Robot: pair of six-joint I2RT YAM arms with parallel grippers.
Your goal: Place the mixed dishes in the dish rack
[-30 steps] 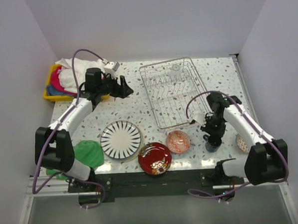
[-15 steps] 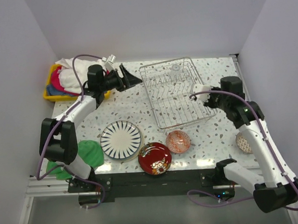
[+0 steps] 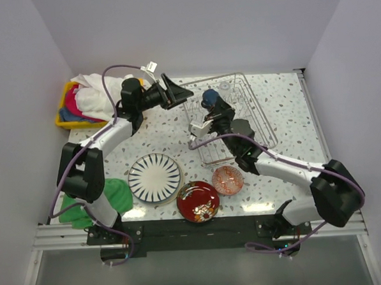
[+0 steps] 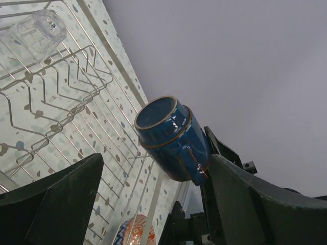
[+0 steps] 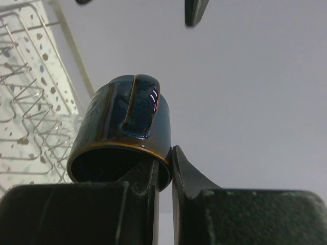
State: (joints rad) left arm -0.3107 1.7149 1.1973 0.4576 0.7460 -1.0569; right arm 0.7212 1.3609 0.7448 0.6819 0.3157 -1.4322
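My right gripper [image 3: 213,109] is shut on the rim of the dark blue mug [image 3: 208,98], one finger inside and one outside [image 5: 164,173]. It holds the mug [image 5: 122,127] in the air over the left part of the dish rack [image 3: 253,123]. My left gripper [image 3: 177,92] is open and empty just left of the rack, facing the mug [image 4: 171,138]. A clear glass [image 3: 225,89] lies at the rack's far end. The striped plate [image 3: 154,177], red floral plate [image 3: 198,201] and orange-red bowl [image 3: 227,179] sit on the table in front. The blue-white bowl is hidden.
A yellow bin of cloths [image 3: 66,118] stands at the back left, behind my left arm. A green cloth [image 3: 113,196] lies at the front left. My right forearm stretches across the rack's front right corner. White walls close in the table.
My right arm has lifted the mug from the front right of the table and swung it left over the rack. My left gripper has moved right, toward the rack.
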